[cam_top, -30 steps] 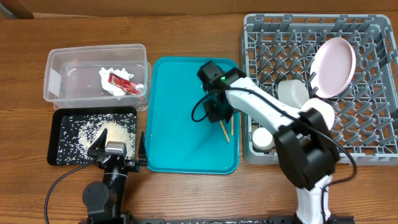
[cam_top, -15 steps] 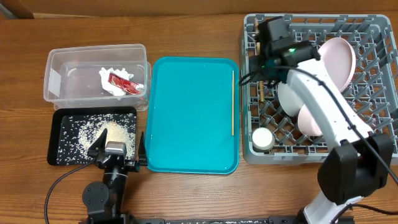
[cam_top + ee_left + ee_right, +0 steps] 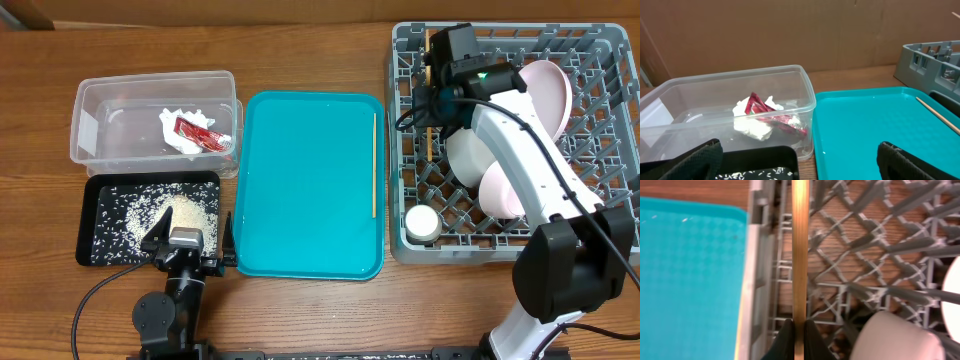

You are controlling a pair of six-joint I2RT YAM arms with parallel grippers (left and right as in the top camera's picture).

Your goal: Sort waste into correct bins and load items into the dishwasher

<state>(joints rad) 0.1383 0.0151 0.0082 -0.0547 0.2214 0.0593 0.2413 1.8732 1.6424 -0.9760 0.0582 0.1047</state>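
My right gripper is shut on a wooden chopstick, held over the left part of the grey dish rack. The second chopstick lies on the teal tray's right side. The rack holds the white-pink plate, a grey-sided bowl, another dish and a small white cup. The clear tub holds the napkin and red packet. The black tray holds rice grains. My left gripper is open and empty.
The large teal tray lies between the bins and the rack. Its right rim shows in the right wrist view. My left arm rests at the table's front edge by the black tray.
My right gripper lifted a chopstick from the teal tray and carried it right to the rack's left side, then edged a little farther over the rack. The left arm has not moved.
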